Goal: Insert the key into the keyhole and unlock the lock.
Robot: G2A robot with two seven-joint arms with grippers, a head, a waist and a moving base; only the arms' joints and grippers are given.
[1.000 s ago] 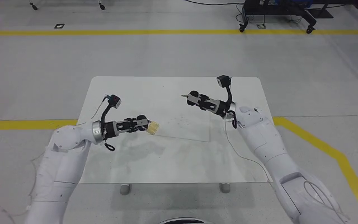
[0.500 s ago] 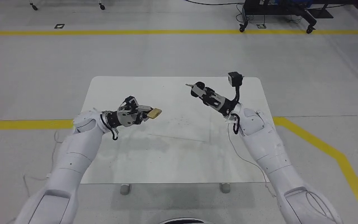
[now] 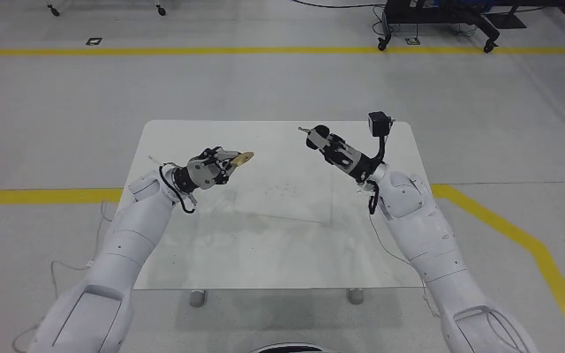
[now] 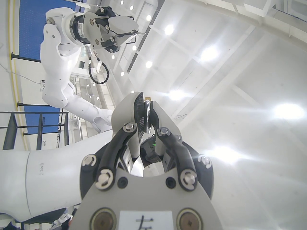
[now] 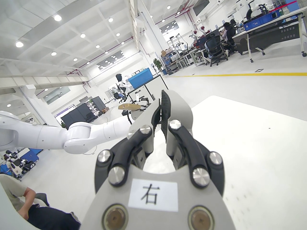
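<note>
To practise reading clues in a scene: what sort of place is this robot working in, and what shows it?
Probably a large robotics lab or workshop hall. Clues: the yellow floor line beyond the white table, workbenches with office chairs, and a high ceiling with rows of lights.

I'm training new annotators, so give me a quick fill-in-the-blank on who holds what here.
1. The left gripper holds the brass lock ____ the table, off its surface.
2. The right gripper is pinching the key, so ____ grippers are shut.
3. Key and lock are ____ touching.
Missing words: above; both; not.
</note>
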